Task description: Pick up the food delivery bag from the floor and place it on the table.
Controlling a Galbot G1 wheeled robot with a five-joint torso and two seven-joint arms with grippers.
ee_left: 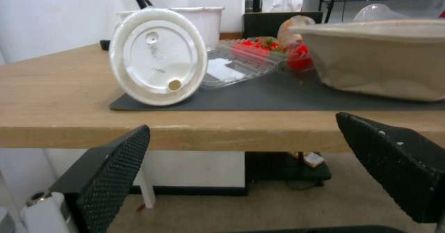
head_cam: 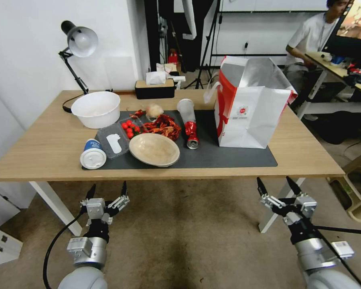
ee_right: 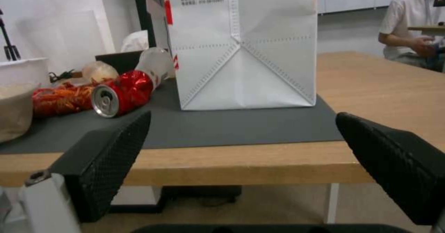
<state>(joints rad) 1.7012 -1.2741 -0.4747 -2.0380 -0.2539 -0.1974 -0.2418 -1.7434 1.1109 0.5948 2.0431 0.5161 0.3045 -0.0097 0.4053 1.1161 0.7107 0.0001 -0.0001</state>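
The food delivery bag point(head_cam: 248, 106) stands upright on the dark mat point(head_cam: 228, 158) toward the right end of the tabletop point(head_cam: 40, 144), its mouth open and its base flat; it is not on the floor point(head_cam: 180, 237). On that evidence the placing appears complete, and the step in hand is judged to be the stand-off after release. To do this well, both arms should stay below and in front of the tabletop edge, clear of the bag's white handle point(head_cam: 211, 90) so nothing tips it, and away from the red can point(head_cam: 191, 134) lying on its side just beside the bag. The left claw point(head_cam: 107, 193) is held low before the front edge, fingertips pointing level toward the table, spread wide and holding nothing; its wrist view looks across the edge at a tipped cup point(ee_left: 158, 57) and a beige bowl point(ee_left: 375, 57). The right claw point(head_cam: 279, 187) is posed likewise on the right side, below the edge and roughly in line with the bag, fingers also wide apart and empty. The right wrist view faces the bag's folded end panel squarely, with the claw's 2 fingers point(ee_right: 111, 156) well short of it.
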